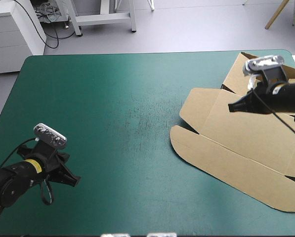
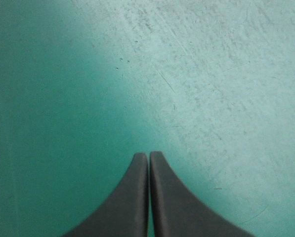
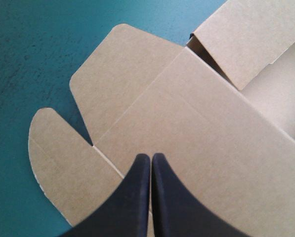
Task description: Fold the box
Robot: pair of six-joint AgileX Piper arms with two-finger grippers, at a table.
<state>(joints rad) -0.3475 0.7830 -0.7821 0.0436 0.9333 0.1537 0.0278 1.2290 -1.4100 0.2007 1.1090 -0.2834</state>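
Brown board makes up the box point(image 1: 236, 148), which lies at the right side of the teal-green table point(image 1: 112, 98) and reaches toward its right edge. The open lid is flat: the broad middle panel point(image 3: 201, 148), a squarish side flap point(image 3: 122, 74) and a rounded flap point(image 3: 53, 158) all rest on the cover. At the far right the box's walls already stand up, so I judge the folding well along, with the lid left to close. The right claw point(image 3: 150, 157) is clenched to a point, empty, over the middle panel; it does not touch the board. The left claw point(image 2: 148, 155) is likewise clenched and empty, above bare cover near the table's front left, well apart from the box.
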